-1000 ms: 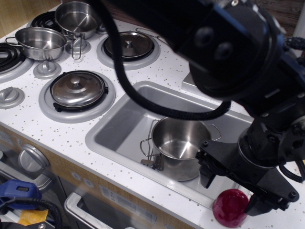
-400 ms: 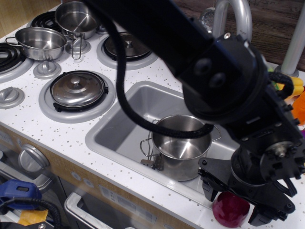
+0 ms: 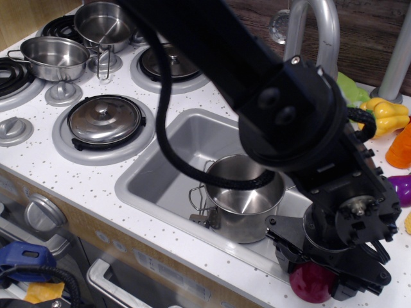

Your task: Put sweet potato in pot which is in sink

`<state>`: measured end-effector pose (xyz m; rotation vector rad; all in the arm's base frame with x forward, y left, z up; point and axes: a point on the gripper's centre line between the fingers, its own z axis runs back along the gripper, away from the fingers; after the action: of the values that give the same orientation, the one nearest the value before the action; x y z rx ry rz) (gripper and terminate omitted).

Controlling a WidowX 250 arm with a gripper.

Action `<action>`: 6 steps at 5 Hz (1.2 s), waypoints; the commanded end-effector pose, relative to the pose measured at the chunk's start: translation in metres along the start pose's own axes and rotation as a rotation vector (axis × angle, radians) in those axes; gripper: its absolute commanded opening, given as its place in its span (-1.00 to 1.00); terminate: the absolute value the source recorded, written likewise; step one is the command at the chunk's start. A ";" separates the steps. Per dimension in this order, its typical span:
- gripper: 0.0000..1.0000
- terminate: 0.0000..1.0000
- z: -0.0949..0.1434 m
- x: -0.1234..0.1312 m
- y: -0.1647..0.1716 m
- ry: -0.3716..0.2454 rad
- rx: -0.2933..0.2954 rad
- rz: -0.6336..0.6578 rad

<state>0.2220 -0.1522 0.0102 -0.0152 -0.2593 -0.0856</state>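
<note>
Small glossy crimson-red rounded plastic sweet potato (image 3: 310, 283) sits on the white speckled countertop (image 3: 192, 244) at the front right, just outside the front rim of the rectangular silver-grey plastic sink (image 3: 149, 168). Black robot gripper (image 3: 314, 277) is down over it, fingers straddling the lump on either side. Whether the pads already touch it, cannot tell; the arm bulk hides the top of the toy, and the jaws look set about as wide as the toy.

Shiny deep round stainless-steel pot (image 3: 243, 196) with thin wire loop handles stands upright in the sink, mouth open and empty, near the sweet potato, just across the rim.

Handling judgement: hollow plastic, so probably light and stiff, not fragile. Glossy curved skin looks slippery and may squirt out of a pinch placed high or off-centre. Best hold looks like across the widest middle, low on the lump, fingers square to it. Pot is light too and could tip if bumped.
</note>
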 end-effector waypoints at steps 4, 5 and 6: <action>-1.00 -1.00 0.019 0.083 0.132 -0.098 0.112 -0.369; 1.00 -1.00 0.014 0.081 0.137 -0.123 0.106 -0.399; 1.00 -1.00 0.014 0.081 0.137 -0.123 0.106 -0.399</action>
<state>0.3042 -0.0269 0.0363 0.1296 -0.3577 -0.4768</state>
